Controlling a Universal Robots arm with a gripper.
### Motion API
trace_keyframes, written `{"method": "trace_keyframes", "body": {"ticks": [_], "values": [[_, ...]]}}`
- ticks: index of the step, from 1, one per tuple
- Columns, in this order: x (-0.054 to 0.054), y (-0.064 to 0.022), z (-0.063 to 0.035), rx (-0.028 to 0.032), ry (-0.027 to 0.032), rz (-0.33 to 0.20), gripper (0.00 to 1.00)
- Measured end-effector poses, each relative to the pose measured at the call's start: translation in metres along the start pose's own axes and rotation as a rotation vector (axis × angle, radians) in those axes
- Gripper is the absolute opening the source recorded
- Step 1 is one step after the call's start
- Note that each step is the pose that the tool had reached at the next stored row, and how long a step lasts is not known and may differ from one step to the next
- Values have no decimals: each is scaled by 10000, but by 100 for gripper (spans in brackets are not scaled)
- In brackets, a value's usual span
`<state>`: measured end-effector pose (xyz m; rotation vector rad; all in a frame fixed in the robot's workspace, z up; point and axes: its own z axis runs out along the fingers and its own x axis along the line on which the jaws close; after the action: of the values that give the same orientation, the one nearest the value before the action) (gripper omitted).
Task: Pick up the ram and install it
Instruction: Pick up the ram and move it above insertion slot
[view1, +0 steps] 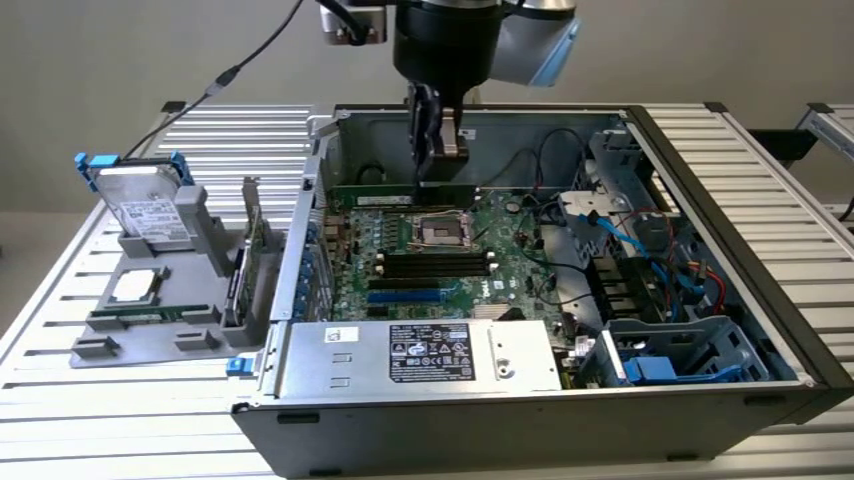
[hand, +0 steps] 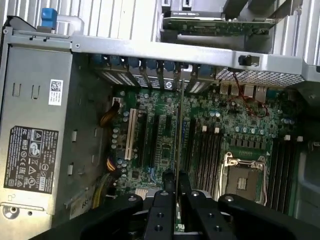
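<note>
**Entry: ram installation, carry and align stage**

**Gripper** (view1: 434, 178): closed on the ram, fingertips (hand: 168, 183) pinching the top edge of the stick from either face. Hanging inside the open computer case (view1: 727, 190), above the motherboard (view1: 461, 262).

**Ram** (view1: 395, 197): held clear of the board, with no contact visible. In the exterior view, a long green stick level beneath the fingertips, reaching mostly toward that view's left of them. In the wrist view, edge-on as a thin line (hand: 178, 125) running straight out from between the fingers.

**Memory slots** (view1: 430, 263): long black slots below the fingers, lying parallel to the held stick. In the wrist view (hand: 207, 157), just to one side of the ram's edge line, between the fingers and the processor socket (hand: 243, 177). Cannot tell whether the stick hangs exactly over one of them.

**Step in hand**, as judged: pick-up done, ram in the grip and carried into the case, seating not yet done.

**Demands of the next move**, as judged:
- Sideways correction until the lower edge sits squarely over one slot.
- Stick kept parallel to the slot and upright.
- Straight downward press, even along its length.
- Clearance from the socket latch and nearby cables.
- Firm hold, with no slip between the pads.
</note>
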<state>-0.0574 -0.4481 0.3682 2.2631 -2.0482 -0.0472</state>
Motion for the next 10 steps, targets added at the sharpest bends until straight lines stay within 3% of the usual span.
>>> {"method": "trace_keyframes", "body": {"ticks": [10], "values": [[-206, -412, 140, -5, 0, 0, 14]]}}
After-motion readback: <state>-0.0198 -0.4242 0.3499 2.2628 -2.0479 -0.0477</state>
